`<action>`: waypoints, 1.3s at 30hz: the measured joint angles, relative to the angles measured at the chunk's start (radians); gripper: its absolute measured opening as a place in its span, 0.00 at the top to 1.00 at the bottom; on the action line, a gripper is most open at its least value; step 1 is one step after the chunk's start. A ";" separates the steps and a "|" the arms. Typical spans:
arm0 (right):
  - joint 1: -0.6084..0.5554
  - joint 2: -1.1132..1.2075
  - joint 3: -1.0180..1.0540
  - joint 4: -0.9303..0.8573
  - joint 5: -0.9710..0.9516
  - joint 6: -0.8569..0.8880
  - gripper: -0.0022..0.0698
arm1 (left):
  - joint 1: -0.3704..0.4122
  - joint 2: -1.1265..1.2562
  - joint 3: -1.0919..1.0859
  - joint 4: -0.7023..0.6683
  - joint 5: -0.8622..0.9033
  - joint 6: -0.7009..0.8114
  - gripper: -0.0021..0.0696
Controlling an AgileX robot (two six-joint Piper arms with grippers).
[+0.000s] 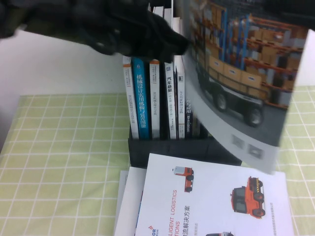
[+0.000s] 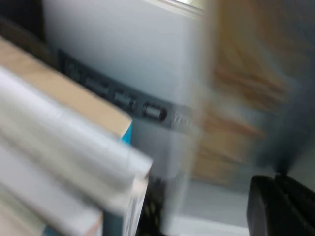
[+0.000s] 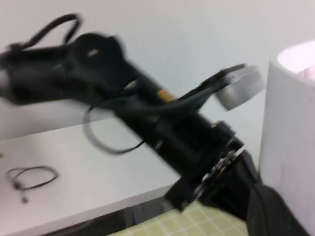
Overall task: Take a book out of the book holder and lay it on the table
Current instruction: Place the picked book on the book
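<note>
The book (image 1: 246, 73), its warehouse-photo cover facing me, is lifted above the black book holder (image 1: 172, 150) and tilted, with its lower edge still near the holder's right end. My left gripper (image 1: 173, 45) reaches in from the upper left and is shut on the book's upper left edge. In the left wrist view the book (image 2: 241, 98) is a blur close to a dark finger (image 2: 275, 206). My right gripper (image 3: 275, 214) shows only in its own wrist view, as a dark shape beside a white surface (image 3: 290, 137).
Several upright books (image 1: 147, 98) stand in the holder's slots. A white brochure with orange trucks (image 1: 216, 196) lies on the green checked table (image 1: 59, 162) in front of the holder, over other sheets. The left arm (image 3: 147, 113) crosses the right wrist view.
</note>
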 joint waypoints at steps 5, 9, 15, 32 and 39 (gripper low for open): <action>0.000 -0.048 -0.106 -0.083 0.186 0.077 0.94 | 0.136 -0.111 0.000 0.016 0.148 -0.071 0.97; 0.001 -0.056 -0.173 -0.174 0.308 0.163 0.94 | 0.255 -0.202 -0.002 0.052 0.209 -0.144 0.97; 0.059 -0.047 -0.186 -0.385 0.354 0.223 0.94 | 0.390 -0.331 0.042 0.103 0.239 -0.238 0.97; 0.707 0.286 -0.186 -1.691 0.157 0.957 0.94 | 0.397 -0.566 0.507 0.072 0.187 -0.251 0.97; 0.816 0.495 -0.186 -1.746 0.078 1.094 0.94 | 0.397 -0.584 0.528 0.070 0.185 -0.243 0.97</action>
